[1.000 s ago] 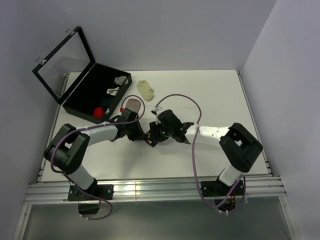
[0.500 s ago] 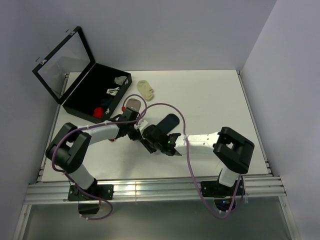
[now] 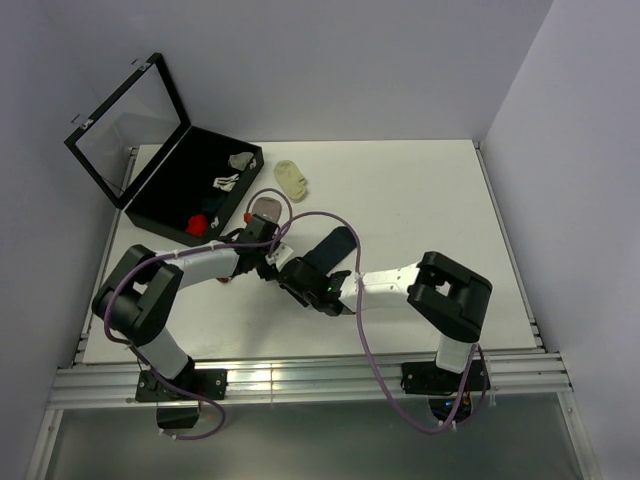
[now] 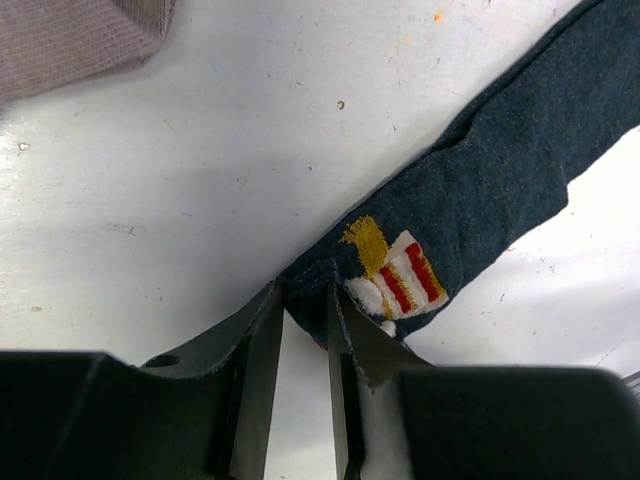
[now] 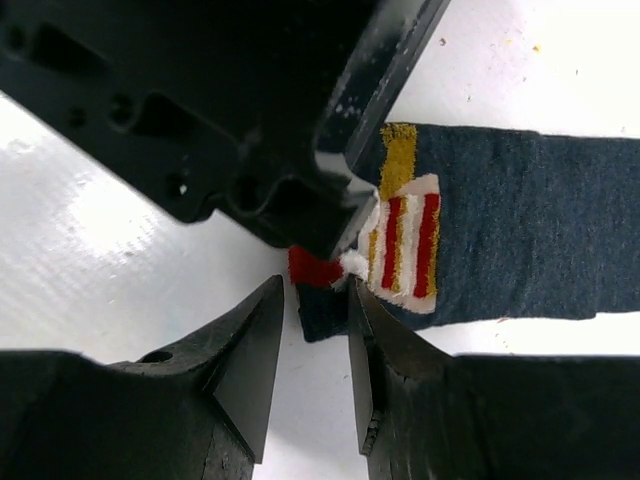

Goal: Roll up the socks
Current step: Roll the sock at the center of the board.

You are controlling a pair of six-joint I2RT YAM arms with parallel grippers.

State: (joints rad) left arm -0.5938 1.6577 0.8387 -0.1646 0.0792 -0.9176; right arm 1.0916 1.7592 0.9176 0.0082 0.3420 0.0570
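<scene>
A navy sock point(image 3: 332, 246) with a red, white and yellow patch point(image 4: 398, 277) lies flat on the white table, running up to the right. My left gripper point(image 4: 303, 295) point(image 3: 277, 262) is shut on its near end, both fingertips pressing the folded cloth. My right gripper point(image 5: 312, 295) point(image 3: 298, 280) faces it from the other side and stands open around the sock's red-tipped corner point(image 5: 318, 268); one finger point(image 5: 362, 305) touches the cloth, the other stands just off it. A dusty-pink sock point(image 3: 265, 208) point(image 4: 80, 40) lies flat just beyond the left gripper.
An open black case point(image 3: 168, 206) stands at the back left with small white-grey items point(image 3: 228, 181) and something red point(image 3: 200, 222) inside. A small pale-yellow sock point(image 3: 293, 177) lies behind the pink one. The left gripper's body point(image 5: 250, 120) fills the top of the right wrist view.
My right gripper has turned and come down, uncovering the navy sock laid out flat, and its jaws have narrowed. The left gripper has hardly moved.
</scene>
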